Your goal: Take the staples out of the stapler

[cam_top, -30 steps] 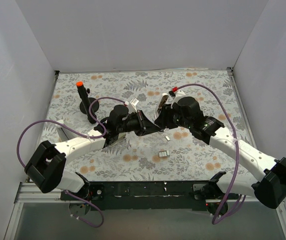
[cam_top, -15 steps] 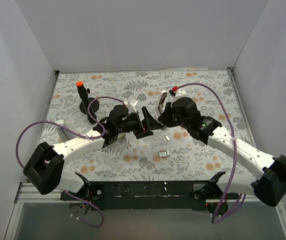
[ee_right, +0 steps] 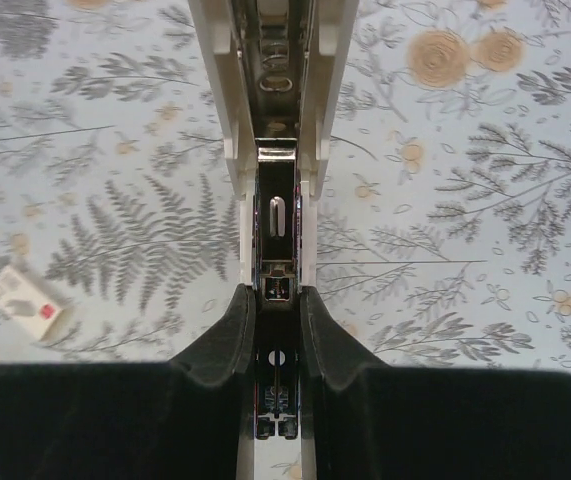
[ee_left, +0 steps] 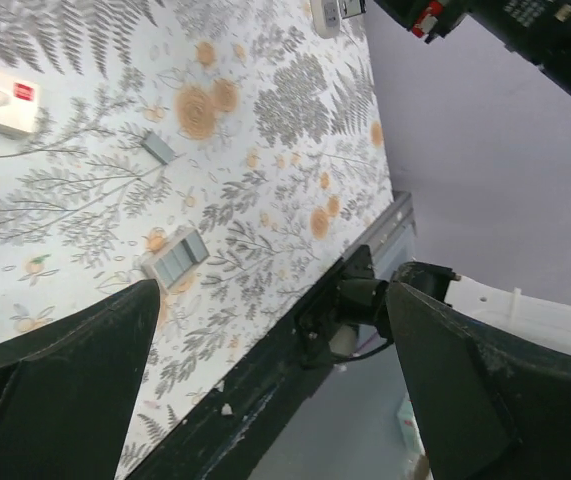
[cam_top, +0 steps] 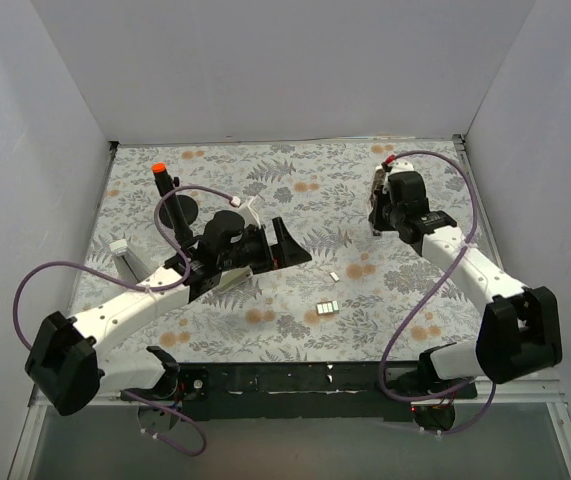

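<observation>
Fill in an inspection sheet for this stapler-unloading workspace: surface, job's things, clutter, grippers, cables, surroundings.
Surface: floral-print table cover, flat, no spills seen.
Job's things: stapler clamped in the right arm's fingers, its metal channel facing the wrist camera; staples in a small cluster on the cover, a single strip lying apart from it.
Clutter: white block with a red mark, on the cover; black stand with an orange-tipped post, far left.
Grippers: left gripper open and empty; right gripper shut on the stapler.
Cables: a purple cable loops off each arm, clear of the staples.
Surroundings: plain white walls on three sides; black rail along the near edge.
</observation>
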Available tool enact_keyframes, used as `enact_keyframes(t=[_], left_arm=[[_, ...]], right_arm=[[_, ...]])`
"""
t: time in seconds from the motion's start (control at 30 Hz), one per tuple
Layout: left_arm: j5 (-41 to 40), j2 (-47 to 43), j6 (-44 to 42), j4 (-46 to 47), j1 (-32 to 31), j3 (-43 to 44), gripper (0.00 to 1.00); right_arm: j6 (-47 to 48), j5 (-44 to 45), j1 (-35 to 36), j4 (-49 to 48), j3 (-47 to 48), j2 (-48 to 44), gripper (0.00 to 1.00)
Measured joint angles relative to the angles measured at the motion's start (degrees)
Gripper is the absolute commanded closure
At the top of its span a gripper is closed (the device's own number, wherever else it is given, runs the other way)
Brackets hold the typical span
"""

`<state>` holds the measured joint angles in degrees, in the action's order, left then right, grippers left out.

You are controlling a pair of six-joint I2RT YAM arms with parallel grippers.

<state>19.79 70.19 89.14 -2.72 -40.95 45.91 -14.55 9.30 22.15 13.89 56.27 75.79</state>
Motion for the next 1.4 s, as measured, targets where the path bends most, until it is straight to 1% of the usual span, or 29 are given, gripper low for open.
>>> enact_keyframes(t=[0.07, 0.2, 0.3, 0.37, 0.5, 0.53, 0.6, 0.63, 0.67, 0.73, 0.83, 1.03, 1.23, 1.4], left_arm=[[-3.41, -2.49, -2.27, -3.43, 0.04, 0.52, 0.02], [-9.31, -5.55, -6.49, -10.73, 1.25, 2.93, 0.02], [-12.79, -7.19, -8.76, -14.25, 1.92, 3.37, 0.02], [-14.69, -8.81, -10.01, -16.24, 2.01, 3.21, 0.02], [-17.81, -13.00, -11.41, -17.53, 2.01, 2.14, 0.02], [-18.45, -13.84, -11.56, -17.79, 2.01, 1.95, 0.02], [-19.47, -14.86, -11.80, -18.10, 2.01, 1.62, 0.02], [-19.98, -15.23, -11.85, -18.32, 2.01, 1.46, 0.02], [-20.41, -15.45, -11.87, -18.56, 2.01, 1.36, 0.02], [-21.24, -15.58, -11.85, -19.19, 2.01, 1.27, 0.02], [-22.62, -15.80, -11.80, -19.89, 2.01, 0.87, 0.02], [-24.96, -16.76, -11.78, -21.66, 2.01, 0.28, 0.02], [-27.10, -16.98, -11.67, -24.44, 2.01, 0.46, 0.02], [-32.24, -13.86, -7.89, -30.10, 2.03, 3.72, 0.02]], right_arm=[[2.03, 0.20, -3.13, -0.61, 0.00, 3.28, 0.99], [4.72, 0.61, -7.17, -1.95, 0.09, 10.32, 0.99], [6.12, 1.01, -8.94, -1.99, 0.72, 16.13, 0.99], [6.78, 0.90, -9.57, -1.95, 0.92, 19.10, 0.97], [7.37, -0.31, -10.60, -2.32, 1.38, 21.07, 0.88], [7.50, -0.81, -10.88, -3.06, 1.42, 21.35, 0.82], [7.82, -2.03, -11.52, -3.87, 1.42, 21.86, 0.75], [7.98, -2.58, -11.80, -4.11, 1.42, 21.86, 0.68], [8.17, -3.17, -12.04, -4.57, 1.40, 21.88, 0.66], [8.57, -4.09, -12.35, -5.05, 1.33, 21.94, 0.60], [8.85, -4.85, -12.46, -5.16, 1.31, 21.92, 0.55], [8.98, -5.18, -12.41, -3.91, 1.31, 19.10, 0.50], [9.01, -5.05, -12.41, -0.48, 1.27, 12.00, 0.44], [8.81, -5.70, -11.98, 1.18, -0.61, 4.79, 0.42]])
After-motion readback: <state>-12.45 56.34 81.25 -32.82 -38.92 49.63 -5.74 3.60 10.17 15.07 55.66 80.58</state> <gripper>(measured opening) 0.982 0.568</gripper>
